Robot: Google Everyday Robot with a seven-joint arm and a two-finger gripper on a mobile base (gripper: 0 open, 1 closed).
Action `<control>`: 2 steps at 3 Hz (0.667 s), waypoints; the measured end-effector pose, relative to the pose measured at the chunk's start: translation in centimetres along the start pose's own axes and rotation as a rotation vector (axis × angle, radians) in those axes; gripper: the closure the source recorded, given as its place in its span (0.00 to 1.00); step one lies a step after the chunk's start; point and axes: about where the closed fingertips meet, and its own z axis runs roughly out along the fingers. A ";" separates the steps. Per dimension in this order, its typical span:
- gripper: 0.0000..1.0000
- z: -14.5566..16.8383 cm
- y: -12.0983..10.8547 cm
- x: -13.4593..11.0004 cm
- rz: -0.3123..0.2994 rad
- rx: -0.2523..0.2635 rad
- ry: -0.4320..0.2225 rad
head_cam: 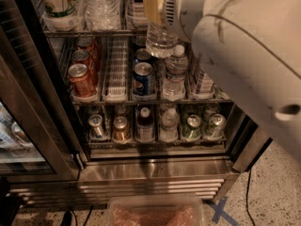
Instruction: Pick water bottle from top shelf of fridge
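Observation:
The water bottle [160,40], clear and ribbed, hangs in front of the edge of the fridge's top shelf [89,33], with only its lower half showing. My gripper [159,14] is shut on its upper part, and one tan finger pad [153,6] lies against the bottle's left side. My big white arm [249,46] fills the upper right and hides the bottle's cap and the right part of the top shelf. The fridge [141,171] stands open, with its dark frame, wire shelves and steel slatted base in view.
Another clear bottle [101,6] and a paper cup [60,6] stand on the top shelf. The middle shelf holds red cans [82,79], a blue can [143,79] and water bottles [175,74]. The lower shelf holds cans and a dark drink bottle [145,124]. A plastic bin [155,211] sits on the floor.

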 end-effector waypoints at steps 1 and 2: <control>1.00 -1.2 -1.1 4.5 0.058 -0.016 0.134; 1.00 -2.9 -1.4 8.2 0.137 -0.109 0.238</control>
